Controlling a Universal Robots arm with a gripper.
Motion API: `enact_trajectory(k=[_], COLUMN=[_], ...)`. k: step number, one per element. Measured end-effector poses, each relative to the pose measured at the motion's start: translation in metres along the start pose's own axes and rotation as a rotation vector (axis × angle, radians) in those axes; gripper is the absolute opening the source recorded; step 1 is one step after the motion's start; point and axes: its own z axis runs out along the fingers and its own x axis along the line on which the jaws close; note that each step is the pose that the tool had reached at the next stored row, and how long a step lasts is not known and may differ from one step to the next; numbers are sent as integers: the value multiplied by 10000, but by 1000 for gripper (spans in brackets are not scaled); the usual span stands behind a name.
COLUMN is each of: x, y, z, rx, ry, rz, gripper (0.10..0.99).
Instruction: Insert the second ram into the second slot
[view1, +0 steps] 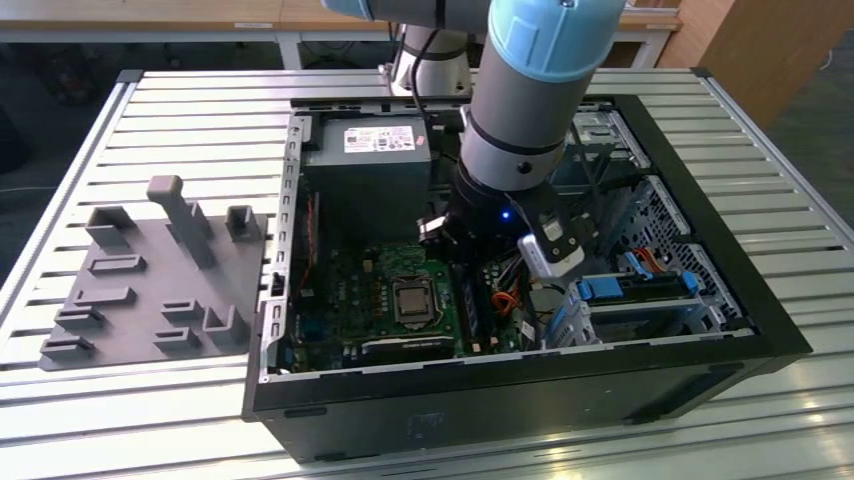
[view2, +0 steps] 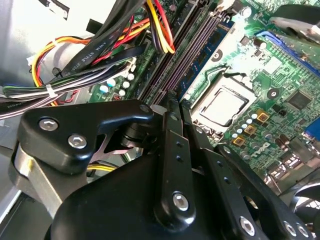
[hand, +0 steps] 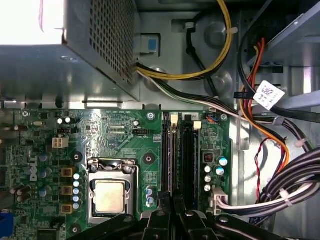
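Within the open computer case (view1: 747, 330), centre of the exterior view, the gripper is apparently empty, jaws nearly closed, over the second slot (hand: 169, 132). Seating seems underway, and straight, even pressure is called for.

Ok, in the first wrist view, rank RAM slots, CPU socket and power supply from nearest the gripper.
1. RAM slots, just ahead of the gripper.
2. CPU socket, beside the slots.
3. Power supply, past the board's far edge.
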Motion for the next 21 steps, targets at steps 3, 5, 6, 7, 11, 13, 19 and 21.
enact_trajectory(k=[3, 5, 6, 7, 11, 13, 19, 21], x=[-5, -12, -14, -15, -18, -19, -36, -41], y=[-1, 0, -1, -1, -1, -1, -2, -2], z=[11, 15, 17, 20, 30, 36, 53, 58], rx=[3, -1, 0, -2, -3, -2, -2, -2], ry=[2, 1, 0, 0, 1, 8, 22, 26], rz=[-15, -1, 8, 15, 34, 39, 50, 53], gripper=[137, 137, 137, 137, 137, 137, 137, 137])
